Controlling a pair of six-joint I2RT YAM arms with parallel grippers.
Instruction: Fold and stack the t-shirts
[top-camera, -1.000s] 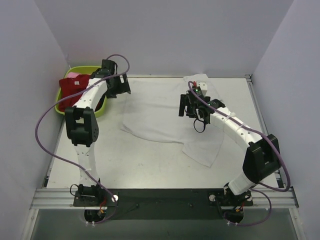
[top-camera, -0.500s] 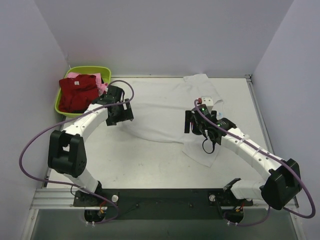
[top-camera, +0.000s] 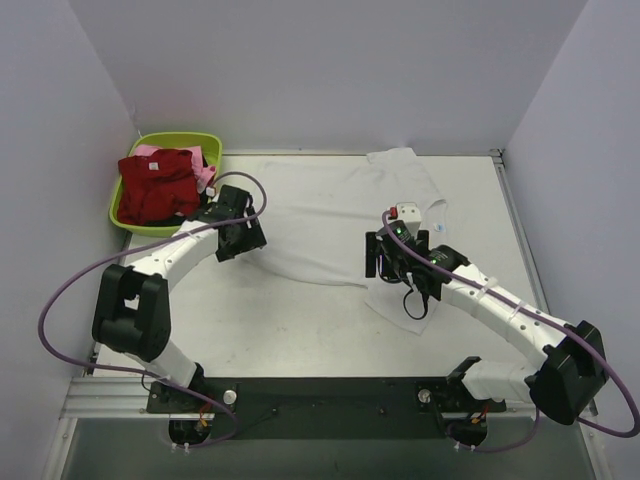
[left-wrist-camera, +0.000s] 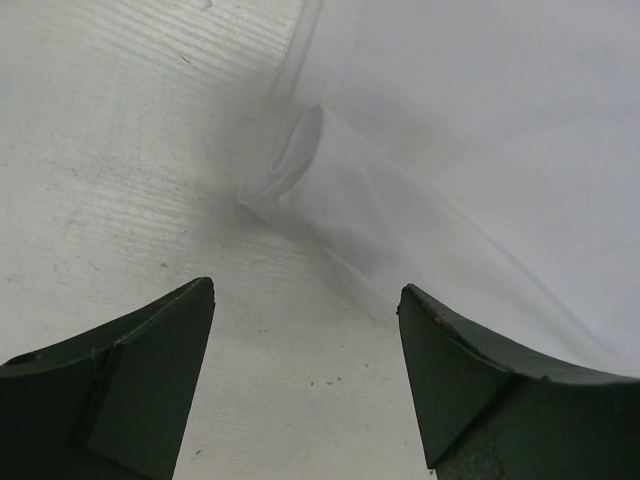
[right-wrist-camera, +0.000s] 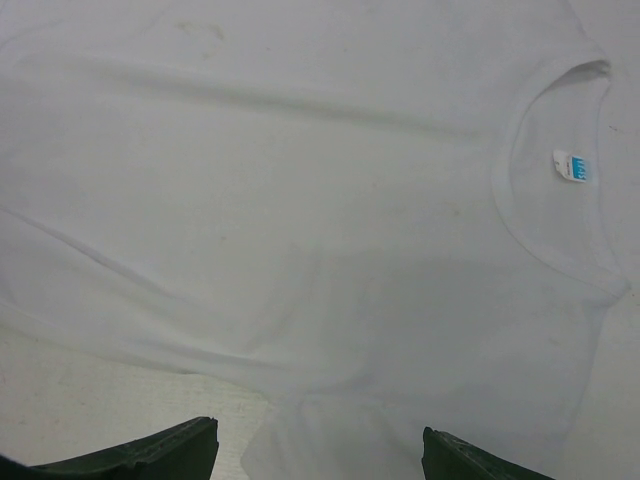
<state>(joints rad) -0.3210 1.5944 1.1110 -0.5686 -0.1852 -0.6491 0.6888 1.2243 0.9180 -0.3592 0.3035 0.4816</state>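
From the top camera I see the white t-shirt (top-camera: 320, 210) spread flat on the desk (top-camera: 300, 320). The dark red t-shirt (top-camera: 155, 185) and the pink one (top-camera: 205, 175) are heaped in the lime-green basin (top-camera: 180, 137) at the far left. The left pincer (top-camera: 240, 232) hangs at the white shirt's left edge, and the right pincer (top-camera: 385, 255) over its near right part.

On the left wrist camera the left pincer stands open and empty, with a folded corner of the cloth just ahead.

On the right wrist camera the right pincer is open too, gripping nothing, above the shirt near the blue neck label (right-wrist-camera: 572, 167).
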